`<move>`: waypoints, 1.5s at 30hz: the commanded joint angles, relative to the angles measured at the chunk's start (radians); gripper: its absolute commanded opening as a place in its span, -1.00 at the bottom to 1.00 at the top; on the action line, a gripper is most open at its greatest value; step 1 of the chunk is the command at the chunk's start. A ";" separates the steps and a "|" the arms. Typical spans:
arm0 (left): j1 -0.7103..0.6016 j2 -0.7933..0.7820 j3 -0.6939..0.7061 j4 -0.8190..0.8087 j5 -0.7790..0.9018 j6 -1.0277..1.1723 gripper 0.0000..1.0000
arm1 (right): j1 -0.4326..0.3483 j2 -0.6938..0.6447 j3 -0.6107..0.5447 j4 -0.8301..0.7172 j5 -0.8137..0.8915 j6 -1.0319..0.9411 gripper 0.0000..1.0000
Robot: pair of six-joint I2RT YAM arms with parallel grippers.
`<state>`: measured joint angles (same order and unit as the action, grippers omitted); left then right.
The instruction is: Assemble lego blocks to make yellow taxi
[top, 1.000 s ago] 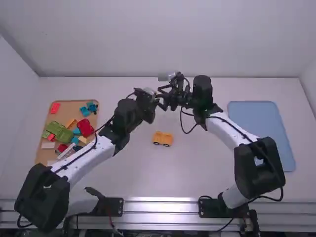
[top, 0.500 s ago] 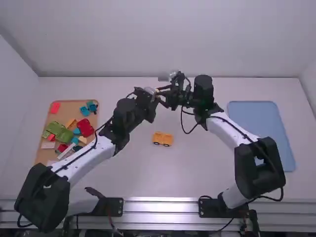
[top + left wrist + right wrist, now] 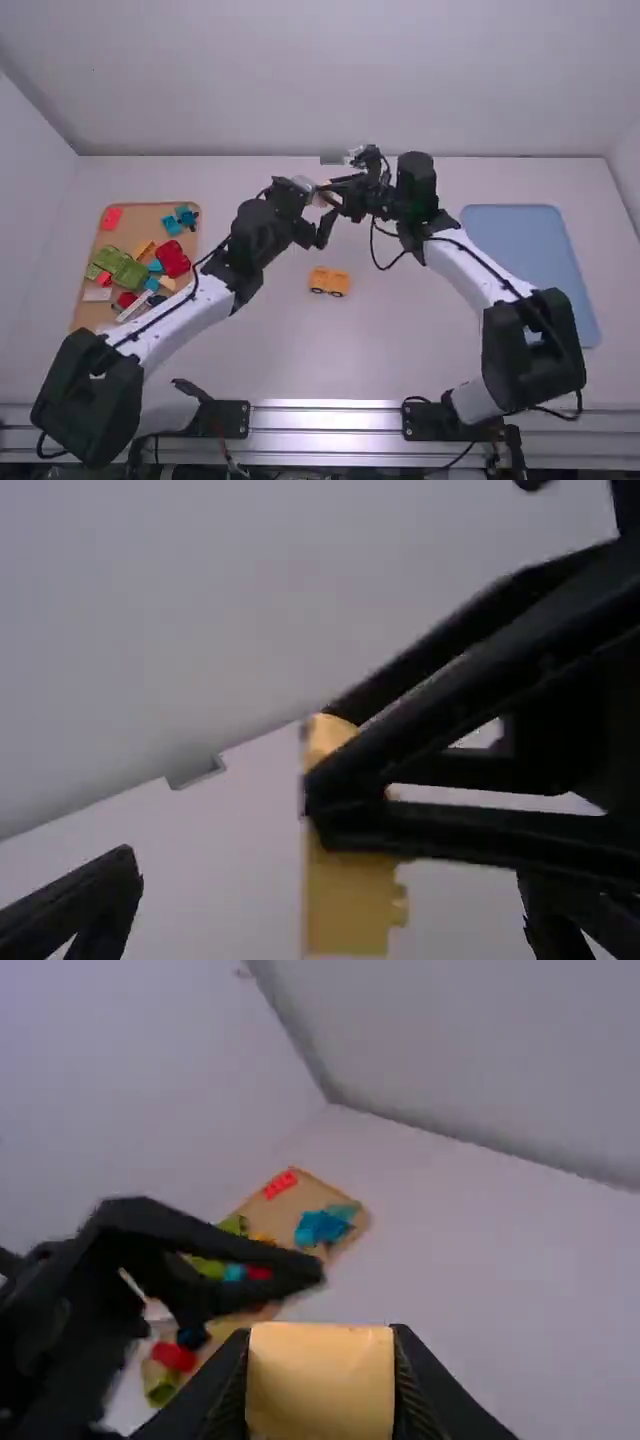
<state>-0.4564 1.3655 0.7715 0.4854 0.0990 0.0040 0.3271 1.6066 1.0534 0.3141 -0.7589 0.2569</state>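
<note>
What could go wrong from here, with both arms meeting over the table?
The yellow block is held only by the right gripper, while the left gripper stands open; if a handover is intended, releasing early could drop it.

The two grippers are very close, so their fingers might knock and twist the block.

The wheeled orange-yellow piece stands unheld on the table, so a falling block or low arm might shift it.

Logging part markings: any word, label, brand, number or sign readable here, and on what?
None readable.
Yellow block in right pincer: no legible text.
Yellow-orange wheeled piece: too small to tell.
Blocks in tan tray: too small or blurred.
</note>
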 commanded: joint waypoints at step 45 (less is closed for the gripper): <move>-0.001 -0.174 0.026 -0.153 -0.441 0.052 0.99 | -0.104 0.225 -0.044 -0.901 0.526 1.246 -1.00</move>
<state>-0.4564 1.2030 0.7715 0.3378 -0.3267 0.0498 0.2302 1.8244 1.0348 -0.6022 -0.1627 1.2678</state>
